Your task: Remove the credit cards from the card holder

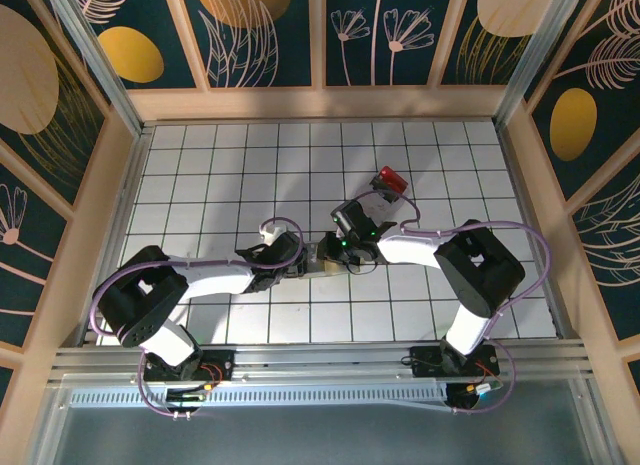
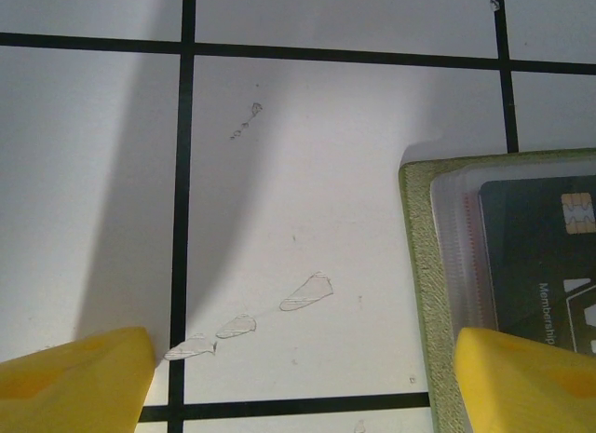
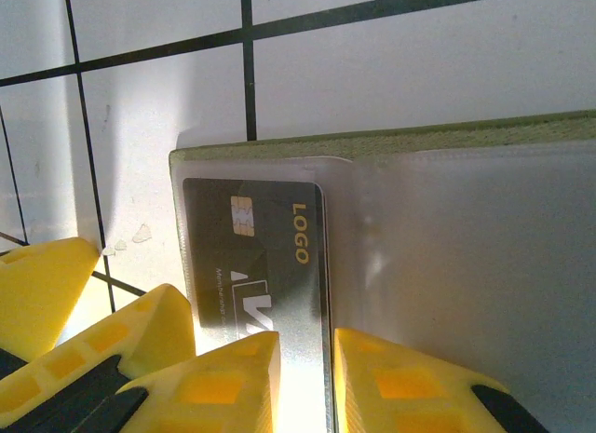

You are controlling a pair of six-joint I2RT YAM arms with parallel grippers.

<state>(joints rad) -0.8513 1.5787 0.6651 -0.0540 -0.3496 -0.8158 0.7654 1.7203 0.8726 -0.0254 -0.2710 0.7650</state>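
Middle of the worktop (image 1: 250, 155): the card holder (image 1: 321, 260) lies open and flat between the two arms, with a dark card (image 3: 251, 256) tucked under its clear sleeve (image 3: 447, 247).
Left gripper (image 2: 300, 382): fingers wide apart and holding nothing. One yellow fingertip hangs over the holder's left end, the other over bare tile.
Right gripper (image 3: 307, 363): fingers nearly together, with the card's long edge running into the slim gap between them. Whether they truly pinch the card, the sleeve or neither, I cannot tell.
Risk, holder drags: I cannot tell whether the left fingertip presses the case down. If it does not, a pull on the card would likely slide or lift the whole holder instead of freeing the card.
Risk, wrong layer: if the right fingers catch the sleeve along with the card, the plastic could bunch up and jam the card in its pocket.
Risk, slip: the card looks glossy under the glare, so a shallow bite on its edge may slide off.
Risk, crowding: both wrists sit close over the holder, so a sideways pull could knock one set of fingers into the other.
Red object (image 1: 391, 178): just beyond the right gripper, and unlikely to interfere.
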